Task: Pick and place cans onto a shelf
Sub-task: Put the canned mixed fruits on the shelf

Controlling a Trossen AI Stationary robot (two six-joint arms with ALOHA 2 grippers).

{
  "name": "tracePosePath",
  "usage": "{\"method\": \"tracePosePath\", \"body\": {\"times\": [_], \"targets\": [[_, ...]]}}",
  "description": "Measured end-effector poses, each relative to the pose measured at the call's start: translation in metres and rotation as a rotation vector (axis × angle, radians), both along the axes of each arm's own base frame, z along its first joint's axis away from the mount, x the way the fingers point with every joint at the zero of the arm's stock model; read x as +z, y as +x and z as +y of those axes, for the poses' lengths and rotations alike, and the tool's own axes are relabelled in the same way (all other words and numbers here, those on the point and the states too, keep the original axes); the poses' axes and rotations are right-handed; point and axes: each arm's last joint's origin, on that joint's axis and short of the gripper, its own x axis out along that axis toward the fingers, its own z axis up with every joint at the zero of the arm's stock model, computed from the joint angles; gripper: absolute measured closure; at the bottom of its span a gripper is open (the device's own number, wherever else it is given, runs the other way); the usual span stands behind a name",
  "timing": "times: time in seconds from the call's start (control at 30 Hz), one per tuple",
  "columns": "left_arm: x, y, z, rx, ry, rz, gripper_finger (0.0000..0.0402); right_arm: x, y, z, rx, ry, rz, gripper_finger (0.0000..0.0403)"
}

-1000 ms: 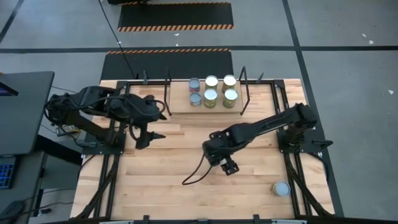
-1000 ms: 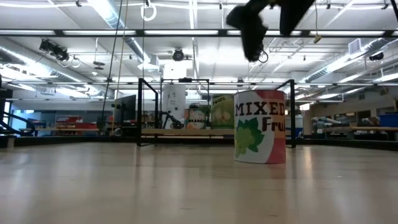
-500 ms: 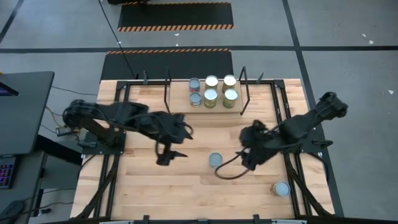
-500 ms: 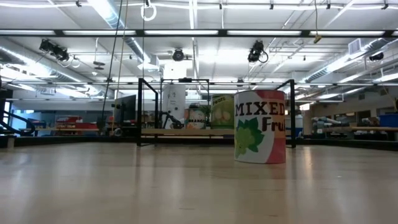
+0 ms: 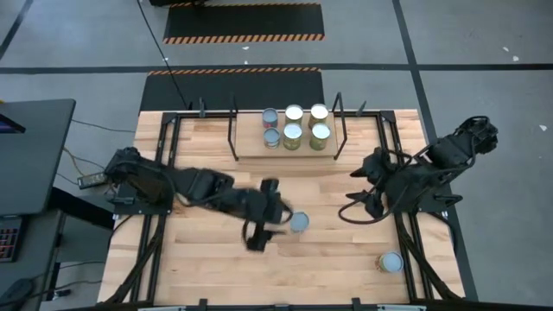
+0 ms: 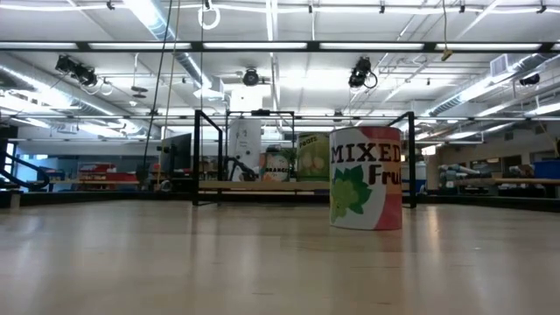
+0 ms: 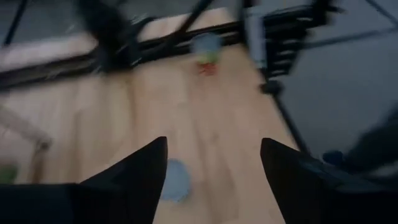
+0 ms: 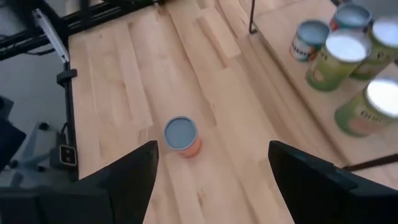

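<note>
Six cans [image 5: 295, 127] stand upright on the shelf [image 5: 285, 149] at the table's far edge, between its black wire frames. One can [image 5: 300, 222] stands on its base at the table's middle, and it also shows in the right wrist view [image 8: 181, 135]. Another can [image 5: 390, 261] stands near the right front corner. My left gripper [image 5: 270, 229] is open just left of the middle can, which shows beside one finger in the left wrist view [image 7: 174, 180]. My right gripper [image 5: 359, 194] is open and empty at the table's right side. The low view shows a "MIXED Fruit" can [image 6: 366, 179] standing before the shelf [image 6: 262, 186].
Black frame rails run along the table's left and right sides [image 5: 406, 233]. Bare wood lies between the shelf and the middle can and along the table's front. A desk with a monitor [image 5: 34, 155] stands beyond the table's left edge.
My right gripper has drawn back from the table's middle toward its right edge, uncovering the can that stands there. My left gripper has swept from the table's left side toward its middle and near edge, ending beside that can. The cans have kept still.
</note>
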Motion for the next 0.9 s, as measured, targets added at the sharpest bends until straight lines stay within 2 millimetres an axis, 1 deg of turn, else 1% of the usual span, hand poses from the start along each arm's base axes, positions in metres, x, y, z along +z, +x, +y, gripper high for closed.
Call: {"method": "tracePosePath", "body": {"times": [0.1, 0.13, 0.33, 0.47, 0.57, 0.67, 0.73, 0.8, 0.9], "targets": [[-0.010, 0.006, 0.001, 0.096, -0.071, 0.049, 0.0138, 0.004, -0.006, -0.005, 0.041, -0.031, -0.013, 0.0093], [-0.016, 0.009, -0.001, 0.114, -0.088, 0.075, 0.0134, 0.005, -0.008, -0.006, 0.053, -0.040, -0.016, 0.0093], [-0.047, 0.023, -0.031, 0.184, -0.218, 0.172, 0.0080, 0.009, -0.016, -0.010, 0.173, -0.086, -0.010, 0.0093], [-0.074, 0.034, -0.050, 0.208, -0.192, 0.201, 0.0055, 0.008, -0.017, -0.009, 0.226, -0.105, 0.011, 0.0093], [-0.096, 0.042, -0.055, 0.238, -0.163, 0.247, 0.0052, 0.006, -0.016, -0.009, 0.233, -0.110, 0.021, 0.0093], [-0.117, 0.054, -0.053, 0.265, -0.139, 0.281, 0.0052, -0.001, -0.015, -0.008, 0.231, -0.108, 0.048, 0.0093], [-0.125, 0.061, -0.044, 0.286, -0.137, 0.302, 0.0051, -0.007, -0.016, -0.008, 0.228, -0.100, 0.072, 0.0093], [-0.126, 0.067, -0.031, 0.277, -0.139, 0.313, 0.0051, -0.013, -0.016, -0.008, 0.216, -0.094, 0.089, 0.0093], [-0.122, 0.073, -0.011, 0.252, -0.094, 0.295, 0.0051, -0.023, -0.016, -0.008, 0.203, -0.092, 0.118, 0.0093]]}}
